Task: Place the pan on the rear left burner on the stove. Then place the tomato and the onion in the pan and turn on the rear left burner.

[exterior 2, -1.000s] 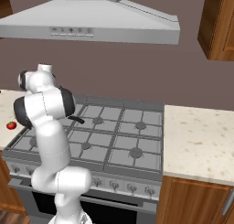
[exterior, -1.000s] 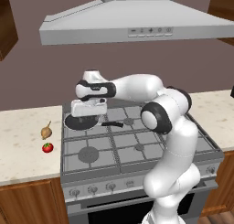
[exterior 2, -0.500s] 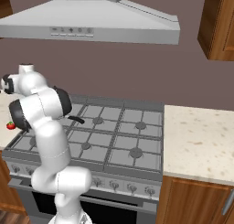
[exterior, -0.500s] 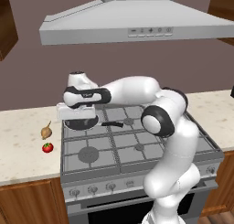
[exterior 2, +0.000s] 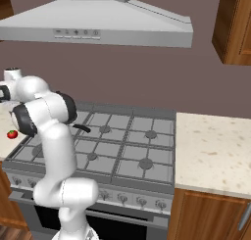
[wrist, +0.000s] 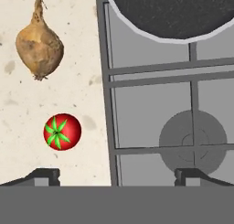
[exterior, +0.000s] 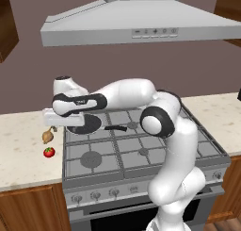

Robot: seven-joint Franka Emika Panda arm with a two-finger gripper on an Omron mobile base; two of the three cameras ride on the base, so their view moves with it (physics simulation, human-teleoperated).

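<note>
Hand (wrist: 116, 175) is released, nothing between the tips; they stand wide apart at the bottom of the hand view, one over the tabletop (wrist: 27, 104), one over the stove (wrist: 151, 95). In the left base view the hand (exterior: 63, 118) hovers above the stove's left edge, straddling the stove/tabletop line.

Pan (exterior: 84, 125) sits on the rear left burner's grate, handle pointing to 3 o'clock toward the stove's middle. In the hand view the pan's rim (wrist: 183, 17) is at 12–1 o'clock, cut off by the frame.

Tomato (wrist: 62, 131) is on the tabletop, just beside the stove's left edge, at roughly 8 o'clock in the hand view, green top facing the camera. Onion (wrist: 39, 45) lies at 10 o'clock, stalk pointing to 12, apart from the tomato, not touching it.

Left base view: onion (exterior: 47, 136) and tomato (exterior: 49, 152) both left of the stove (exterior: 141, 150), tomato nearer the front. Front-left burner cap (wrist: 193, 141) is at 4 o'clock in the hand view.
</note>
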